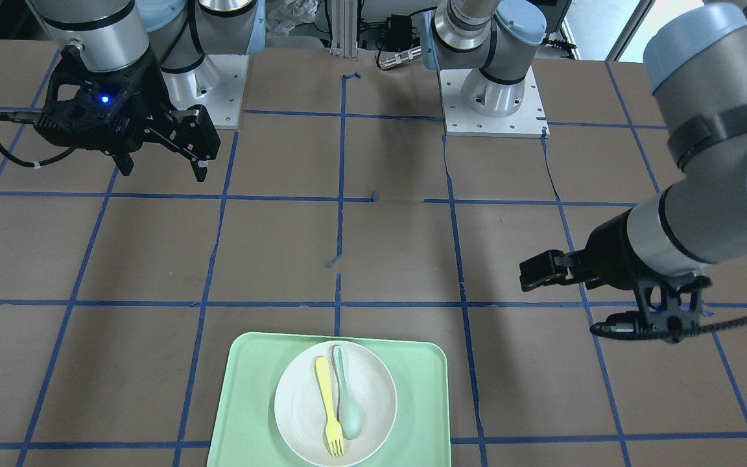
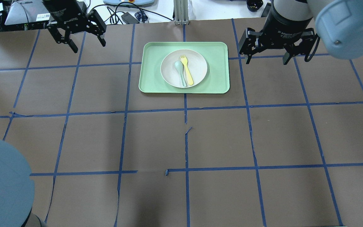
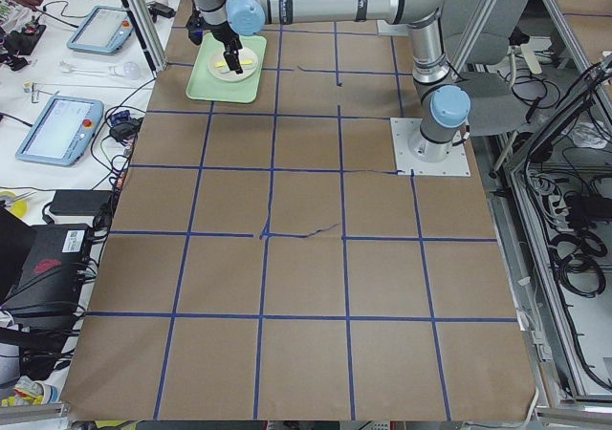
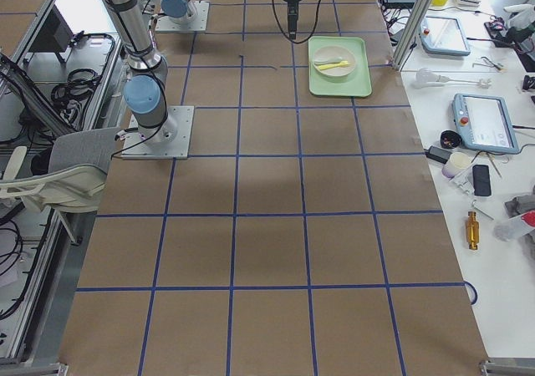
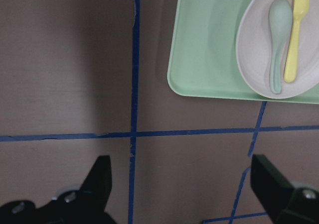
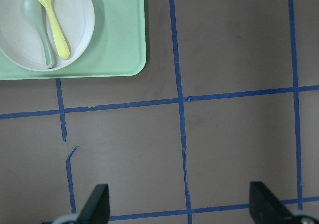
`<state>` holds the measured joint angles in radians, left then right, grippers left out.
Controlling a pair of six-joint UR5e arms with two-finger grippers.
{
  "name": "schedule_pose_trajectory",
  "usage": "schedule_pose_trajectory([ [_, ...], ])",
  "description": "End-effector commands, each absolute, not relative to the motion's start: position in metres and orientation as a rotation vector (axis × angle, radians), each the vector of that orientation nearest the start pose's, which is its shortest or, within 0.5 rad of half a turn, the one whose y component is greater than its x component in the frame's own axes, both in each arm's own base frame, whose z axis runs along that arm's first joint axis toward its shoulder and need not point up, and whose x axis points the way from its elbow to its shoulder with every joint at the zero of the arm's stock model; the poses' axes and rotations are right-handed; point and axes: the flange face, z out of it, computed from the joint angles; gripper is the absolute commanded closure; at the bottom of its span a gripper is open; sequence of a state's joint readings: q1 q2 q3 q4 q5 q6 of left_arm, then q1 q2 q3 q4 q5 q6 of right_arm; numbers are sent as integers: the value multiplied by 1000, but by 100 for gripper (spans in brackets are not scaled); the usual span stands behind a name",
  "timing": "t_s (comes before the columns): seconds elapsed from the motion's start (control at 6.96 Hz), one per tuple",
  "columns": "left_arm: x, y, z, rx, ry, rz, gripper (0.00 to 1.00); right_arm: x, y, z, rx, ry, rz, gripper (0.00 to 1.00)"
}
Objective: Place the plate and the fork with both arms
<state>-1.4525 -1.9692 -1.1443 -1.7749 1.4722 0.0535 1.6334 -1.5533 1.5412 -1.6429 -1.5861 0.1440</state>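
Observation:
The white plate lies on the mint-green tray at the table's far middle. The yellow fork lies on the plate beside a pale grey-green spoon. My left gripper hangs open and empty above the table, left of the tray. My right gripper hangs open and empty, right of the tray. The left wrist view shows the plate and fork at upper right, ahead of the open gripper. The right wrist view shows the fork at upper left.
The table is covered in brown paper with a grid of blue tape. The arm bases stand at the robot's edge. Cables and devices lie beyond the far table edge. The front-facing view shows the tray at the bottom middle.

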Motion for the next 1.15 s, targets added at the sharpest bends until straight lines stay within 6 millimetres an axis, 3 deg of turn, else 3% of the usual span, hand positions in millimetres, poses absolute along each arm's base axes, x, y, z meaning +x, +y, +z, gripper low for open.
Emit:
schedule_pose_trajectory([
  [0.0,-53,-605,484,-79,3215,218,0,164,-498,501,126,3143,-135,0],
  [0.14,-56,-581,508,-79,3211,165,0,164,-497,501,126,3143,-132,0],
  [0.29,-50,-571,513,-140,3209,150,0,164,-497,502,126,3143,-132,0],
  [0.43,-46,-565,501,-174,3217,175,0,165,-498,500,124,3143,-127,0],
  [1.01,-53,-536,488,-163,3217,195,0,166,-497,498,114,3147,-113,0],
])
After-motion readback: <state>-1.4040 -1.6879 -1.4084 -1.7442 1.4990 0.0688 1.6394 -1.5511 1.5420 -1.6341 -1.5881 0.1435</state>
